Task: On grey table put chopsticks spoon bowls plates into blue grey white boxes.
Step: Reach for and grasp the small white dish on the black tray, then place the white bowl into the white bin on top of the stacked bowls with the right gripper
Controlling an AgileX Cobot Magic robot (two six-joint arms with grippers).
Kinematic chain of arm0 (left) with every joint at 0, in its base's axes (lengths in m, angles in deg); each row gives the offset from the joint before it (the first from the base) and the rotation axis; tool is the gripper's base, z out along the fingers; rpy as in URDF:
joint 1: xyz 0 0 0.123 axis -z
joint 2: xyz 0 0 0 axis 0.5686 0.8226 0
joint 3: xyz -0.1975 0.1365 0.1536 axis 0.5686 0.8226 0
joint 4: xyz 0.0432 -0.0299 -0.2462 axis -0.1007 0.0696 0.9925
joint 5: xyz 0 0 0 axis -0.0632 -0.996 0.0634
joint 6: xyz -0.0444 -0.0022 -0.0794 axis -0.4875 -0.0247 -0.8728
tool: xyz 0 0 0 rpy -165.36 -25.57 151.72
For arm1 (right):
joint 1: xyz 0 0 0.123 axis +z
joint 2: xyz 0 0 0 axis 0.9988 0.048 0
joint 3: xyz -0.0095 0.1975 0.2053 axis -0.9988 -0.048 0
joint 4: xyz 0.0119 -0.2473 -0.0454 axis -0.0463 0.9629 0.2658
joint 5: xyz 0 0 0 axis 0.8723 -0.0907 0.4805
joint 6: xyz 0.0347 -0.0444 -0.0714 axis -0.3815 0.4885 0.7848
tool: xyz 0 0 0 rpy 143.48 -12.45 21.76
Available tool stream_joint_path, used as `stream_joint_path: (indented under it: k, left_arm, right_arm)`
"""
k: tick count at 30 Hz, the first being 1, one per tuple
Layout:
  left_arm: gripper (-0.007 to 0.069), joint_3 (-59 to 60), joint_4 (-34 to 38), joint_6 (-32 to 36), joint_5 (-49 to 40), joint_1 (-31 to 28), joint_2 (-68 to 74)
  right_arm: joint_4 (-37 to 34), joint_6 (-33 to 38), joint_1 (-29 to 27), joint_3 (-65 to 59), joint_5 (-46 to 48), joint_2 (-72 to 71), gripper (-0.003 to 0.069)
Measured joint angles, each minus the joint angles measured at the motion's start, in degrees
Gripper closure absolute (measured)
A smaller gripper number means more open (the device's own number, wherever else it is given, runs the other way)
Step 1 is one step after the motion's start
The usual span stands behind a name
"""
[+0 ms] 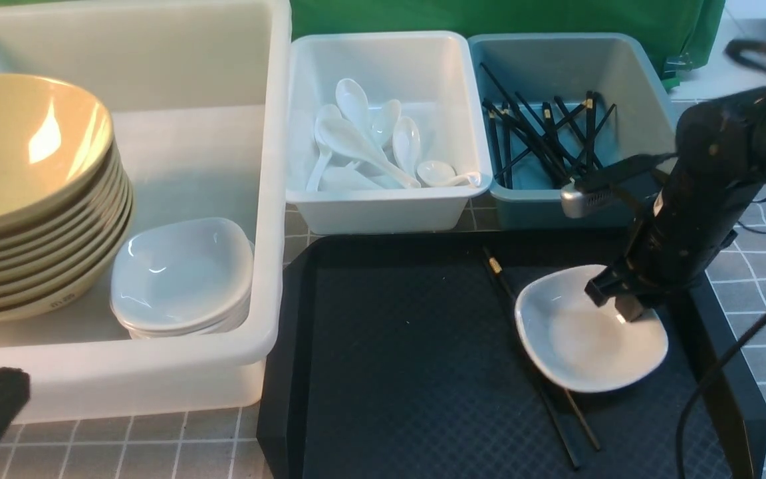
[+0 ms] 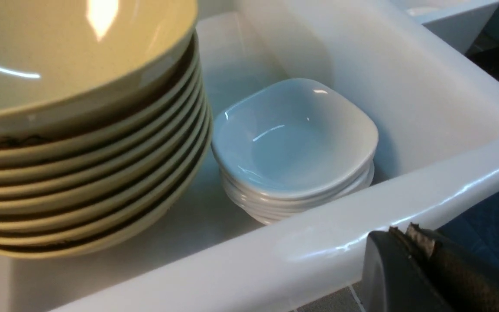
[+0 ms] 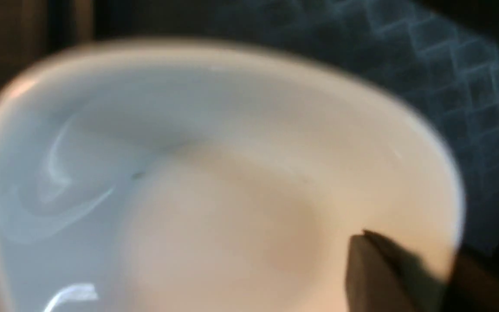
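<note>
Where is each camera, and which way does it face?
Front: at the robot's middle, facing forward over tub and tray; right end effector at plate.
Left wrist: mounted there, facing bowls in the tub; shut left end effector shows.
Right wrist: mounted there, close above the plate; a finger shows.
Front and right wrist share the plate.

beige bowls: we note a glossy, smooth glaze with bright highlights.
white plates: glossy, smooth.
large box: translucent white plastic, soft sheen on the rim.
tray: matt black; we see a fine diamond texture.
chopsticks: black, dull sheen.
</note>
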Motion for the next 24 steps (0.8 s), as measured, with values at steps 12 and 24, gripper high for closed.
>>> stream_joint_path:
  k: [12, 24]
  left_arm:
    - [0.0636, 0.0, -4.3, -5.5, 0.9, 0.0, -4.5]
    - [0.0634, 0.1, -4.3, -6.2, 1.4, 0.0, -4.5]
  right_arm:
    - [-18.5, 7.0, 1.1, 7.7, 1.9, -19.1, 0.0587]
    - [-43.5, 20.0, 25.9, 23.4, -22.3, 4.3, 0.0584]
